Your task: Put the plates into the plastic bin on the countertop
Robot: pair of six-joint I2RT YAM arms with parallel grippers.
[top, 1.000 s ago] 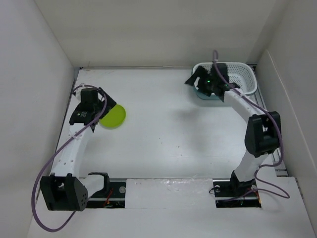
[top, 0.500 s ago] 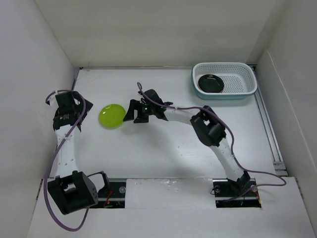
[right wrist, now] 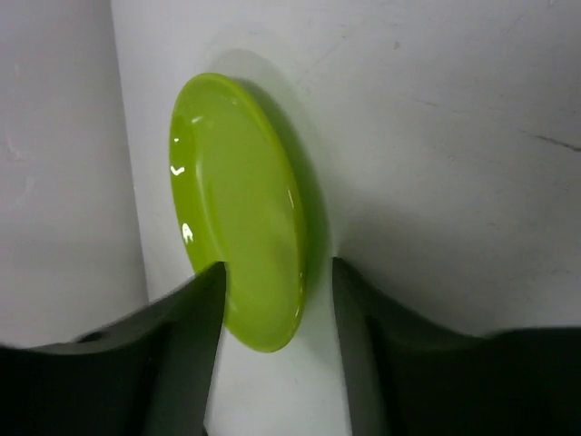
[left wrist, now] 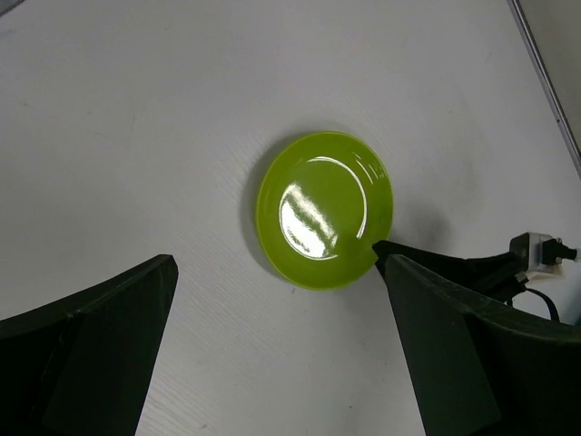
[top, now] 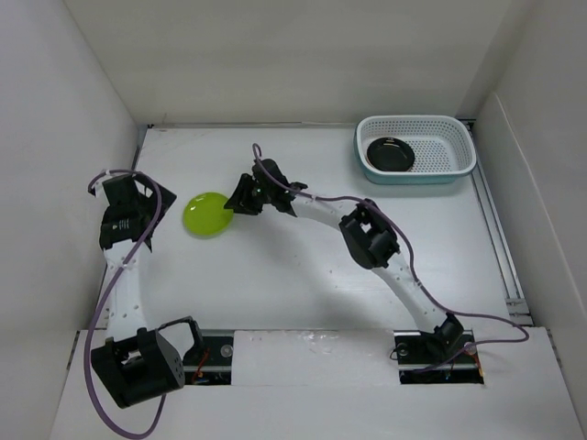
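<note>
The right gripper (top: 240, 197) has been swung from the plastic bin (top: 459, 170), at 1 o'clock on the worktop (top: 293, 275), to the lime plate (top: 207, 214) at 9 o'clock. Its jaws are being narrowed astride the plate's 2 o'clock rim, not yet pinching. The left gripper (top: 138, 218) has been drawn back with its jaws spread wide. The next pickup is judged begun.

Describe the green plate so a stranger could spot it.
On the white countertop, look left of centre, away from the back-right bin. A small round plate lies there, the right gripper straddling its rim. It is lime green; the bin's plate is black.
</note>
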